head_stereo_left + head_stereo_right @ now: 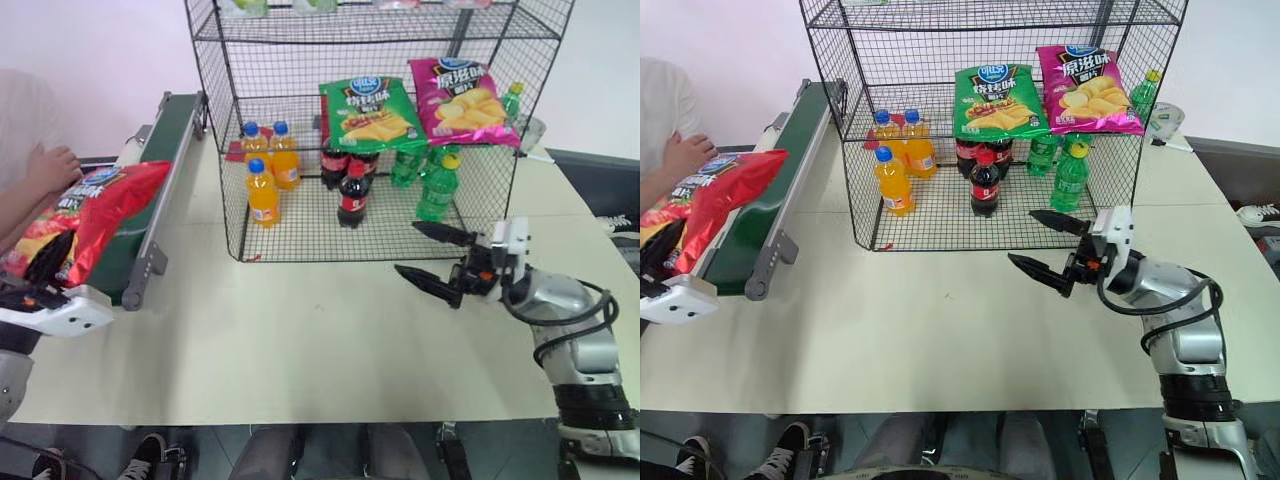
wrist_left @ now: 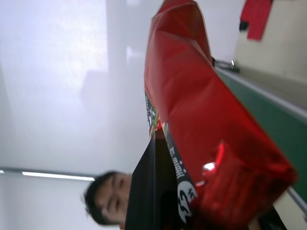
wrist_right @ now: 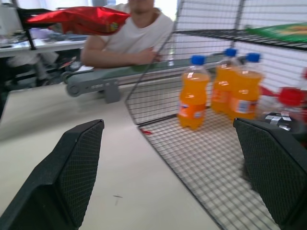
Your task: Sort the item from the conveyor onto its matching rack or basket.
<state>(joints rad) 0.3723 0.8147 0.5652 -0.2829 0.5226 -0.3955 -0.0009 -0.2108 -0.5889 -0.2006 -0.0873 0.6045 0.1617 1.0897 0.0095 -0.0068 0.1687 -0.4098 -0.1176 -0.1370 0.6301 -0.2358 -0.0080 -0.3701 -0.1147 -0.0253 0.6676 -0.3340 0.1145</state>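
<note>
A pale, cream-coloured worktop [image 1: 330,340] carries the scene. Along its left side lies the conveyor [image 1: 160,180], a long dark green belt in a grey metal frame, and at the back stands the black wire-mesh rack [image 1: 370,150]. On the rack's bottom tier, at worktop level, stand three orange drink bottles [image 1: 263,192], dark cola bottles [image 1: 352,195] and green bottles [image 1: 436,186]; the near stretch of the worktop is bare.

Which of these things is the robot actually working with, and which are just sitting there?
In the job:
- red crinkly chip bag, gripped by the left gripper
- dark green conveyor belt
- tall black wire-mesh rack

Just there:
- green chip bag
- pink chip bag
- orange, cola and green bottles
- open right gripper
</note>
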